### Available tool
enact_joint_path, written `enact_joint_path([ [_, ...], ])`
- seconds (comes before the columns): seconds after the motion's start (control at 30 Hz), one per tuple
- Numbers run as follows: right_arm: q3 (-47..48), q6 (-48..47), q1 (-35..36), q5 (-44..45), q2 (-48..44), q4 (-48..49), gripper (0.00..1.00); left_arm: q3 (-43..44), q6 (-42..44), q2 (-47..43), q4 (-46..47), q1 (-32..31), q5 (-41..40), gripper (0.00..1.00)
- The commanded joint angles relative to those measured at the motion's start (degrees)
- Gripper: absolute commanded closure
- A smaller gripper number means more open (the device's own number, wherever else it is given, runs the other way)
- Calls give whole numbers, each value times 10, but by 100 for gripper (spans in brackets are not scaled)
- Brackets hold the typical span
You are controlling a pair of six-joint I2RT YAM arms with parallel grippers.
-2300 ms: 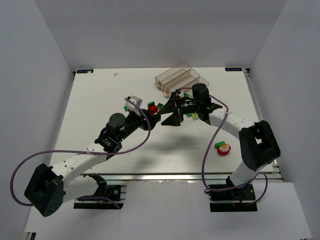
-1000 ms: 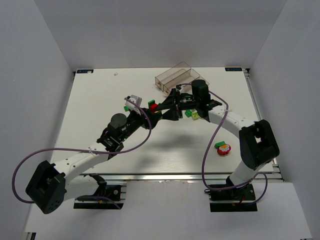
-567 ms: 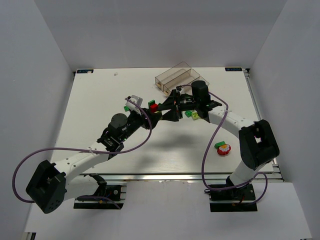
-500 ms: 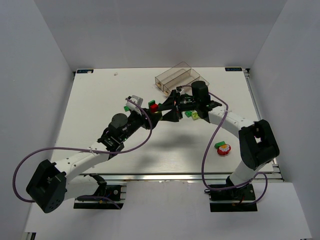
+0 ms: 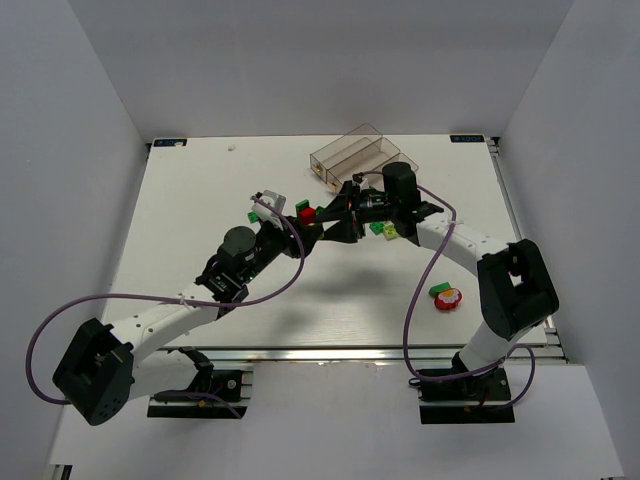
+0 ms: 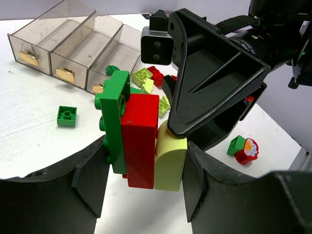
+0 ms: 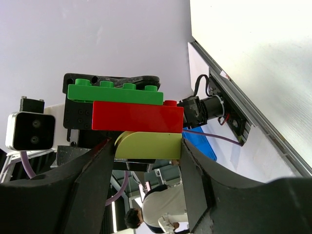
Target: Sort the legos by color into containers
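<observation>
A stack of three stuck legos, a dark green plate [image 6: 114, 122], a red brick [image 6: 140, 139] and a lime rounded brick [image 6: 170, 163], hangs above the table between both grippers [image 5: 305, 212]. My left gripper [image 6: 144, 165] is shut across the stack, one finger on the green studs and one on the lime brick. My right gripper [image 7: 147, 146] is shut on the ends of the lime brick [image 7: 148, 145], under the red [image 7: 136, 117] and green [image 7: 114, 93] ones. The clear three-compartment tray [image 5: 360, 150] [image 6: 73, 44] stands at the back.
Loose legos lie on the table: a green one [image 6: 67, 115] to the left, with lime [image 6: 142, 75], red [image 6: 156, 75] and green ones near the tray's front. A red flower piece with a green brick [image 5: 447, 296] lies right of centre.
Since 2.3 s ago my right gripper has moved in towards the stack, and the stack has shifted slightly up-left. Over the last second both arms hold almost still.
</observation>
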Motion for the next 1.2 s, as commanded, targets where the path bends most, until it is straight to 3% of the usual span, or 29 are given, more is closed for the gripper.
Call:
enact_joint_path([
  [0.0,-6,13,3,-10,-6,26,51,13,-4,-8,17,-3,-4,65],
  [0.1,-4,17,4,-14,-7,36,63,11,-8,-8,21,-3,-4,64],
  [0.2,-3,18,3,-18,-11,46,74,9,-12,-7,25,-3,-7,57],
  [0.23,-4,19,3,-19,-12,48,75,8,-13,-7,26,-3,-9,52],
  [0.27,-4,20,3,-21,-12,53,78,8,-15,-8,25,-3,-9,37],
  [0.37,-10,17,0,-22,-16,64,83,8,-14,-13,23,-3,-28,24],
  [0.57,-14,2,-8,-31,-18,89,93,7,-9,-39,0,-3,-37,16],
  [0.73,-17,-16,-24,-40,-16,108,96,15,-18,-78,-42,-3,-31,2],
  [1.0,-23,-57,-57,-68,-10,158,100,56,-36,-145,-151,-3,34,2],
  [1.1,1,-125,-64,-108,-6,182,100,73,-65,-174,-208,-3,-25,2],
  [1.13,15,-201,-63,-135,-4,170,100,78,-92,-181,-236,-3,-52,2],
  [1.17,35,-261,-63,-140,-2,90,100,91,-111,-186,-253,-3,-102,2],
])
